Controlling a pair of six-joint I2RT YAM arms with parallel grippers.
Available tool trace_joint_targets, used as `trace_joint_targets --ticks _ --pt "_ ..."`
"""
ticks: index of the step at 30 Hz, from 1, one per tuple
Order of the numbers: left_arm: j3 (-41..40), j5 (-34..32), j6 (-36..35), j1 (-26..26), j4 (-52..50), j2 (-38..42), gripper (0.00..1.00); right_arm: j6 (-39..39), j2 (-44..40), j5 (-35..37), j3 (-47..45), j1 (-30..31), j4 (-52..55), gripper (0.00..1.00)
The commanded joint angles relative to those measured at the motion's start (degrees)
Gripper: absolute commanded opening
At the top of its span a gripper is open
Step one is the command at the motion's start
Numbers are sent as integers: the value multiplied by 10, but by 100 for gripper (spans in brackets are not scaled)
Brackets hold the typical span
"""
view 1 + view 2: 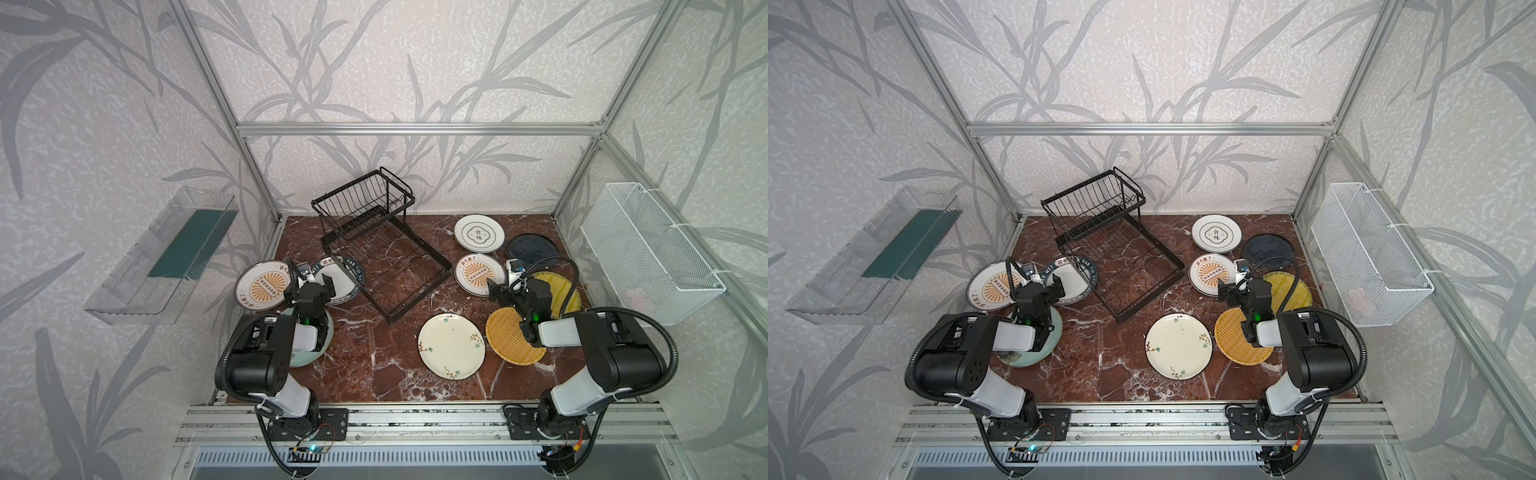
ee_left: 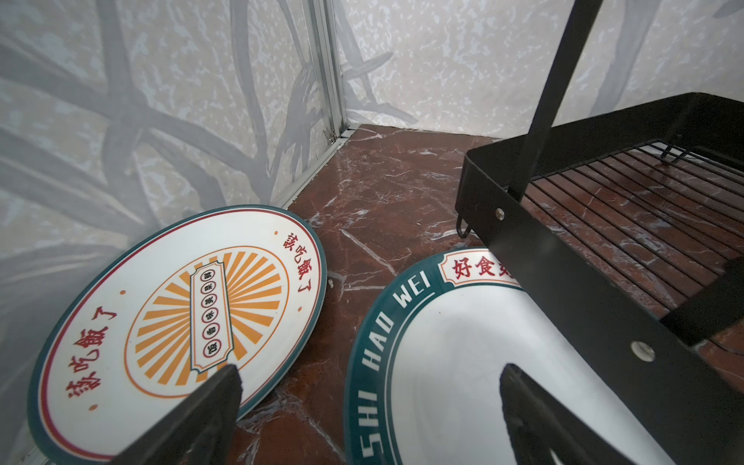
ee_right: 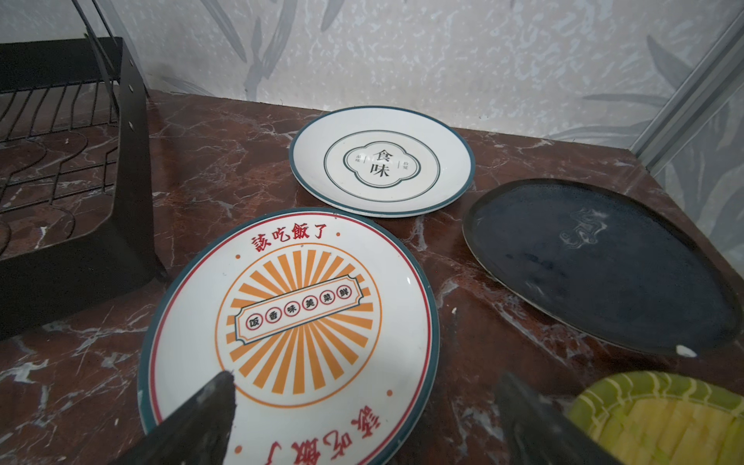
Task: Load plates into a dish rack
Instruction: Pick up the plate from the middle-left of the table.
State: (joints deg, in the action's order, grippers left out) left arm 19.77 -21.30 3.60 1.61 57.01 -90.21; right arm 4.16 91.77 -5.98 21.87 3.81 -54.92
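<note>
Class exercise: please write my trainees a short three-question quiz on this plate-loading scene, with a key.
1. True or false: a plate already stands in the dish rack.
2. How many orange sunburst plates lie on the table?
3. The left gripper and right gripper are: A both open; B both shut; C one open, one shut.
Key: 1 false; 2 two; 3 A.
</note>
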Motion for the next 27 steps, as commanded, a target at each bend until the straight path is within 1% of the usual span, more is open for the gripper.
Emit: trace_joint_targets --ticks 1,6,8,10,12,13,14,15,16,18,19,20,22,23,24,25,27 --pt "11 -1 -7 2 2 -5 99 2 -10 6 -3 1 -9 99" --pt "10 1 -4 0 3 -4 99 2 -10 6 -3 2 -9 99" --pt "5 9 9 -9 4 -1 99 -1 -9 10 -3 1 -12 99" --pt "4 11 8 -11 8 -1 99 -8 -10 31 -5 -1 -13 99" --pt "2 5 5 -9 12 0 99 -18 -23 60 -28 -1 -45 99" --pt "3 -24 6 0 2 13 99 -21 -45 69 -43 0 -54 99" --pt "6 -7 3 0 -28 29 99 -16 -67 68 -48 3 -46 99" --pt "3 17 -11 0 -33 36 99 -4 -97 72 -45 11 -16 99" --pt "-9 14 -19 8 -17 41 99 13 -131 84 -38 28 21 99" --pt "-40 17 -29 13 55 33 99 45 -187 102 -27 65 73 99" --pt "-47 14 -38 15 95 17 99 39 -210 99 -30 76 72 99" --pt "-47 8 -43 18 115 9 99 24 -229 91 -35 80 58 99" --pt "-37 7 -35 17 67 27 99 -32 -251 99 -43 83 26 99" --pt "-31 1 -37 17 60 30 99 -69 -259 111 -48 83 14 99" --pt "-23 -54 -39 30 38 50 99 -106 -267 119 -51 83 7 99" --pt "-9 -87 -34 34 -18 84 99 -134 -274 119 -53 83 9 99" --pt "27 -86 -14 34 -159 163 99 -183 -290 113 -45 83 43 99"
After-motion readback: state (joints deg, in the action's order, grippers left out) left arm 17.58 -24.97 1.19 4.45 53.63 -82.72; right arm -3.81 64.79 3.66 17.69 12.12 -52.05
